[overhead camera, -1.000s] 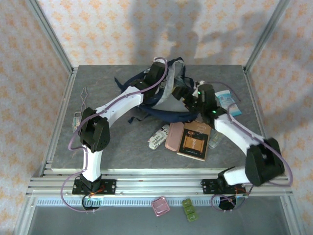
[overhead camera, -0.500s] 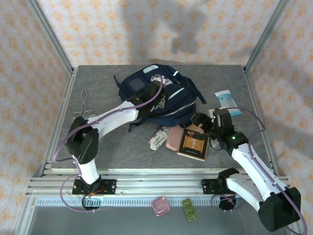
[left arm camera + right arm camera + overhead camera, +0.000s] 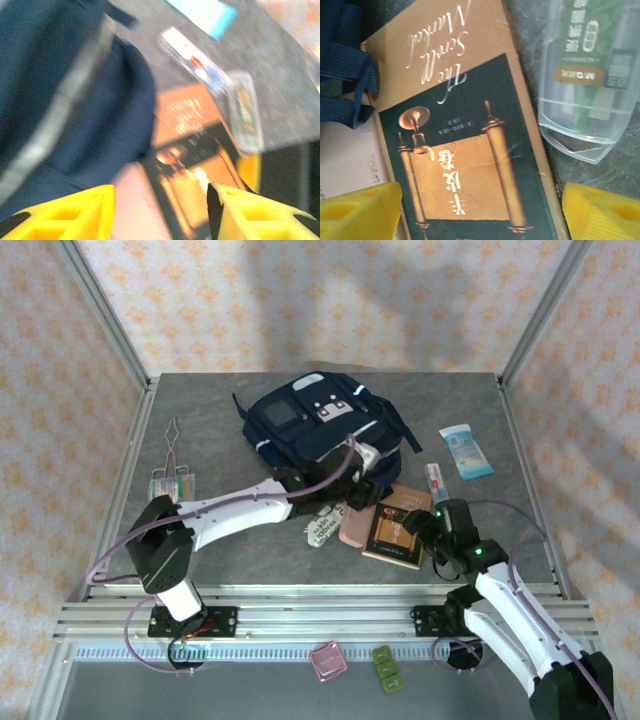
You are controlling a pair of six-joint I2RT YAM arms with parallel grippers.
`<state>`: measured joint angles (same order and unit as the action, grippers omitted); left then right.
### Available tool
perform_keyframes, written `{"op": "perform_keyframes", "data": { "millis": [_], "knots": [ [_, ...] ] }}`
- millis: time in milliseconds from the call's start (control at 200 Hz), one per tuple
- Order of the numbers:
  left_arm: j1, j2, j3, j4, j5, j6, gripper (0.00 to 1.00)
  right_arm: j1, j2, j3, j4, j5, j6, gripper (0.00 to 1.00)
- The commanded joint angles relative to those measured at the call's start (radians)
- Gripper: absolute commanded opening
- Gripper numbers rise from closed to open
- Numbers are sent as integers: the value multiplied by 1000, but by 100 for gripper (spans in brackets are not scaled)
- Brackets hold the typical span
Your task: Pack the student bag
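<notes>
The student bag (image 3: 305, 425) is lying flat with its front patches up, at the far middle of the grey table (image 3: 200, 540), and I cannot tell if its zipper is open. Just beside the bag's near right edge the brown and black book (image 3: 398, 532) is lying. A pink case (image 3: 356, 518) is touching the book on the side nearer the bag, and a clear plastic lead box (image 3: 585, 95) is lying on the book's other side, away from the bag. In my judgement, the risk is that both grippers are working in this same crowded place. The arms could be bumping each other, or a finger coming down on the book could be catching the bag's dark strap or pushing the lead box away. The left arm is stretching low across the table to the bag's near right edge. The left gripper (image 3: 160, 210) is pointing down, its yellow fingers apart with nothing between them. The right arm is folding close. The right gripper (image 3: 480, 192) is hovering over the book near the bag, its fingers wide apart and empty.
</notes>
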<state>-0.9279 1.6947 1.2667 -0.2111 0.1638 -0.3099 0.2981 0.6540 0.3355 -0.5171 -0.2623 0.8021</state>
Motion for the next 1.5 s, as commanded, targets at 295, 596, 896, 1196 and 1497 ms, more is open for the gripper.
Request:
{"op": "perform_keyframes", "data": {
  "millis": [295,596,896,1196,1497],
  "knots": [
    [-66,250,38,-10,240,-100,51,-66,-75,-181,164,-100,110,74],
    [-70,343,94,-145,113,-78,39,-93,-103,-275,429,-283,134,67],
    [-74,398,139,-195,122,-52,30,-93,-137,-289,640,-423,114,65],
    [-74,405,148,-202,121,-49,25,-94,-105,-258,557,-432,19,53],
    [-74,415,134,-187,135,-47,21,-93,-152,-254,765,-565,62,50]
  ]
}}
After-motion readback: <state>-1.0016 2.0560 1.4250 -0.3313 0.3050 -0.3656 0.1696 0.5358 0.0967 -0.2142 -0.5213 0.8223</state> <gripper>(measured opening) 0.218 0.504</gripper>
